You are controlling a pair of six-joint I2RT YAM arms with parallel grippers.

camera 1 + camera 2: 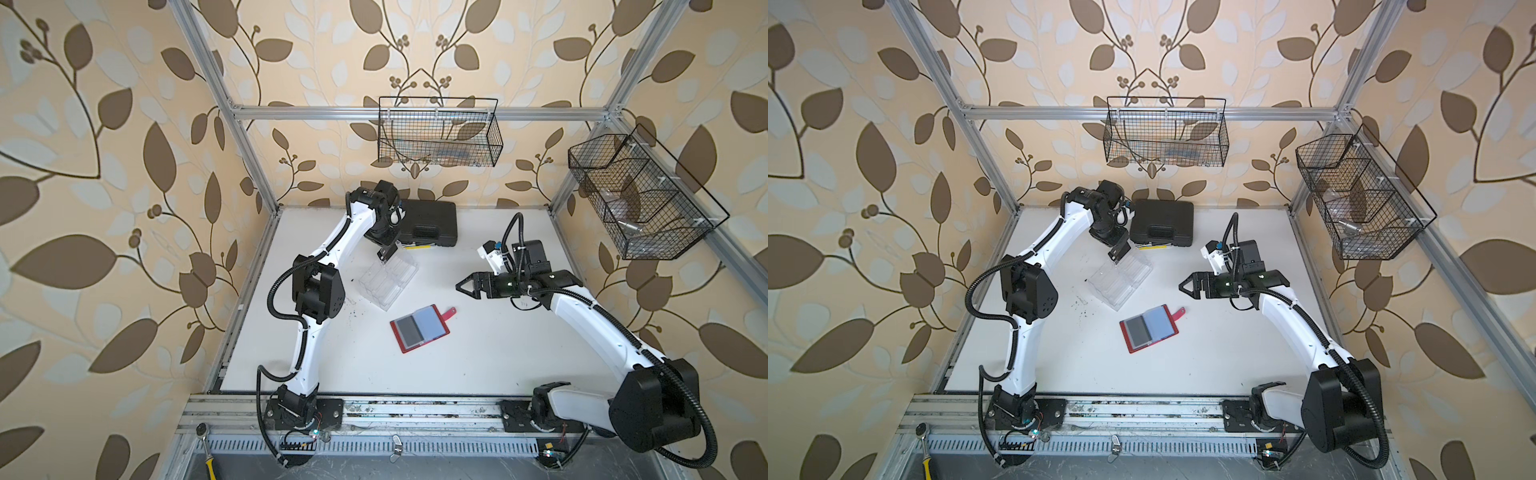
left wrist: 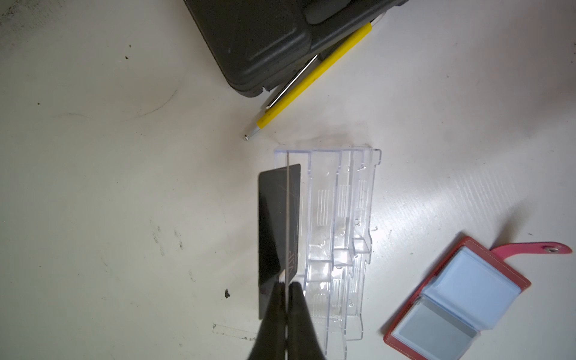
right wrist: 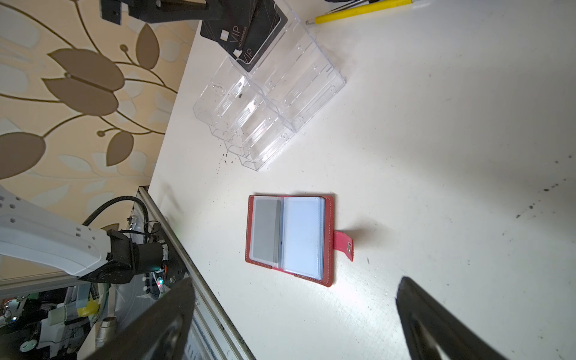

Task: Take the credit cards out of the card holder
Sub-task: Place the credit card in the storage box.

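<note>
Left wrist view: gripping a black credit card (image 2: 287,202) in left claw (image 2: 285,282) over clear tray (image 2: 339,218); hovering with right claw (image 3: 294,283) released near open card holder (image 3: 328,237).

Two black credit cards (image 3: 271,21) are at one end of the single clear tray (image 3: 280,103). One red card holder (image 3: 328,255) lies near the tray. Just beyond the tray are one black case (image 1: 428,220), one yellow pen (image 2: 314,78) and one thin silvery rod (image 2: 293,81). Two wire baskets (image 1: 440,133) (image 1: 640,195) hang well beyond the tray.
</note>
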